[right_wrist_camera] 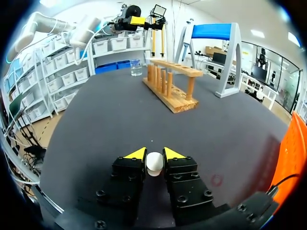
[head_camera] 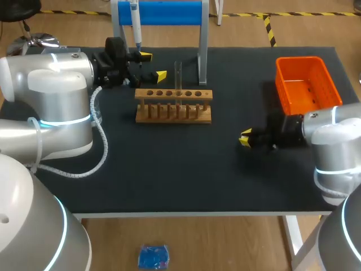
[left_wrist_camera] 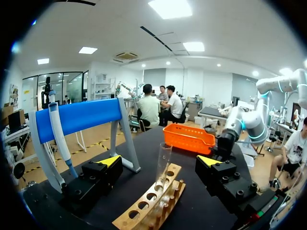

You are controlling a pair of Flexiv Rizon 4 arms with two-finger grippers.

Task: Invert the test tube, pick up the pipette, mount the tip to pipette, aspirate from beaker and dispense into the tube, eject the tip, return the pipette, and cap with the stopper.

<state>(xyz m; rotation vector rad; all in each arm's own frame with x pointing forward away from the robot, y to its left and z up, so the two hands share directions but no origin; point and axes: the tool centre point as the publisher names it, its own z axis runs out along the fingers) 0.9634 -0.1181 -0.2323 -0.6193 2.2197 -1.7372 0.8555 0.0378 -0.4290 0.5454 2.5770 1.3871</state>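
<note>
A clear test tube stands upright in the wooden rack at mid-table. My left gripper hangs open just left of the rack. In the left wrist view the test tube rises between the wide-apart fingers of the left gripper, touching neither. The pipette hangs on the blue stand at the back; the pipette is beside the left gripper. My right gripper sits low on the mat right of centre. The right gripper is shut on a white stopper.
An orange bin sits at the back right, close to my right arm. A small glass beaker stands on the far side of the rack, near my left arm. Dark mat covers the table.
</note>
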